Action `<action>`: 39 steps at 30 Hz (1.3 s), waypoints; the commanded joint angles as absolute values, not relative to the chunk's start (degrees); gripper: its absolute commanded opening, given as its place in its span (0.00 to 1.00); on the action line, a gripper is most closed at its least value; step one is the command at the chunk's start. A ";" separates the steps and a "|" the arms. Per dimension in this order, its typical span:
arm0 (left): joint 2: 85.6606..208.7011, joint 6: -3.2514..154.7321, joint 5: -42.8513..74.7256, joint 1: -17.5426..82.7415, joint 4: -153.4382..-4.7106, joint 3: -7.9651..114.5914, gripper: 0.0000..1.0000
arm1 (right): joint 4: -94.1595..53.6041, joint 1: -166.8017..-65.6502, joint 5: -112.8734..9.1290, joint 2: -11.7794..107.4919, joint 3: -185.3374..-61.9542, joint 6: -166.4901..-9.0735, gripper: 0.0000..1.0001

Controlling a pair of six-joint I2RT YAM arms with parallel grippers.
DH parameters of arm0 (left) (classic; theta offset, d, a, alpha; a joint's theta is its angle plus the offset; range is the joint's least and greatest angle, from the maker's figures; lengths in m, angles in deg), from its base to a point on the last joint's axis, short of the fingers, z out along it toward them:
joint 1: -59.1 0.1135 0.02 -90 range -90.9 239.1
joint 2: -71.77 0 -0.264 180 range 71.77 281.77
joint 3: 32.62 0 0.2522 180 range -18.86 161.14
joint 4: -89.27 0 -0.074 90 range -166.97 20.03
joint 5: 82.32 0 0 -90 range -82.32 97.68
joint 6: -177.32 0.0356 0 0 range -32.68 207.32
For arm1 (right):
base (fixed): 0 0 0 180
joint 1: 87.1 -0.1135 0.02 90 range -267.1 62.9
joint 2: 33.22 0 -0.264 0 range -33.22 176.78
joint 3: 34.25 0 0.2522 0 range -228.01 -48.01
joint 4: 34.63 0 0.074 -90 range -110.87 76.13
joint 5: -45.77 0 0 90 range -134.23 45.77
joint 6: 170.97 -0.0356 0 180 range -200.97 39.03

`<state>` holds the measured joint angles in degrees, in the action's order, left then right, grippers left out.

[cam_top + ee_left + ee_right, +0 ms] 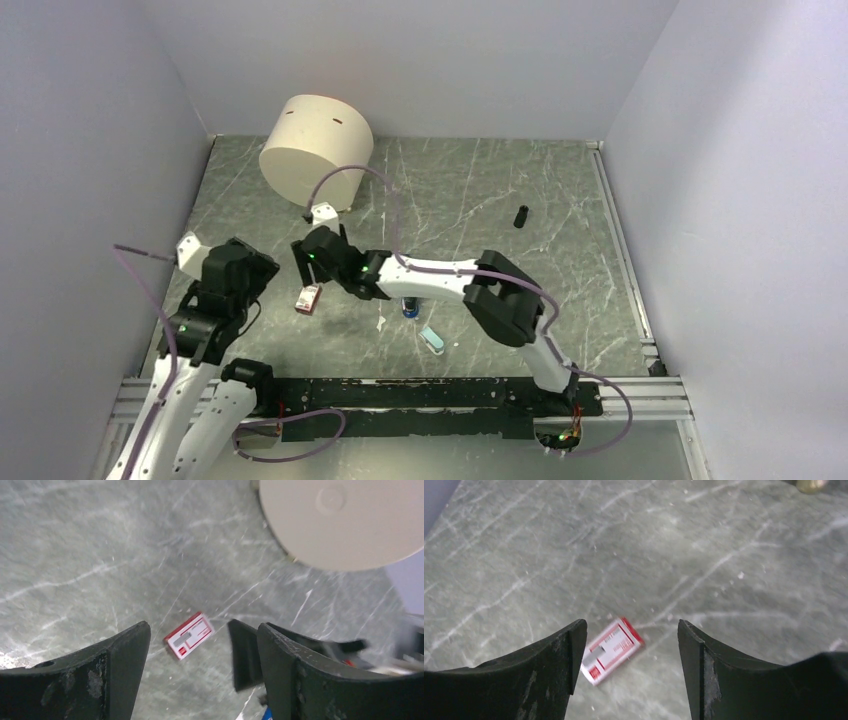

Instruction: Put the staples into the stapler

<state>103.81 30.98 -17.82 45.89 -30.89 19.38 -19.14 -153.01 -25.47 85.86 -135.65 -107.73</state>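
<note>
The red-and-white staples box (308, 298) lies on the grey marble table, just below the tips of my right gripper (307, 268). In the right wrist view the box (611, 650) sits between the spread fingers of the right gripper (631, 647), nearer the left finger and untouched. My left gripper (252, 278) is open and empty to the left of the box. In the left wrist view the box (189, 635) lies ahead of the left gripper (202, 647). The blue stapler (410, 306) is mostly hidden under my right arm. No bare staple strip shows.
A big beige cylinder (316, 150) stands at the back left and also shows in the left wrist view (340, 520). A small black cylinder (521, 216) stands at the right. A pale-blue capsule piece (432, 340) lies near the front. Walls close in on three sides.
</note>
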 commanded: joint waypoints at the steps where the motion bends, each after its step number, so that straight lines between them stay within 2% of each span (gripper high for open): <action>1: 101.11 32.78 -26.84 46.44 -26.39 24.81 0.83 | -15.44 -153.74 -22.40 92.64 -145.09 -108.22 0.71; 14: 95.74 31.83 -30.48 46.44 -24.16 26.50 0.88 | -0.85 -155.74 -21.35 108.34 -164.91 -105.18 0.73; 18: 95.81 32.47 -30.66 46.44 -24.33 27.66 0.89 | 4.60 -156.41 -17.81 110.33 -167.89 -104.40 0.69; 25: 95.68 32.74 -28.25 46.44 -25.27 27.33 0.88 | 8.01 -156.43 -14.94 106.86 -162.78 -103.56 0.56; 30: 95.90 34.74 -25.82 46.44 -26.94 26.55 0.91 | 8.59 -155.90 -16.04 99.87 -151.98 -103.68 0.52; 36: 96.78 35.98 -22.25 46.45 -28.34 25.12 0.91 | -1.36 -155.25 -27.54 90.34 -139.02 -100.72 0.51; 39: 97.92 35.68 -20.97 46.44 -28.10 24.45 0.93 | -6.19 -154.82 -29.08 86.21 -135.47 -99.38 0.53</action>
<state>96.70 34.68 -24.12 45.89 -26.51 25.55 1.02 -155.35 -24.11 91.55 -139.10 -102.00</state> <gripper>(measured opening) 0.914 0.516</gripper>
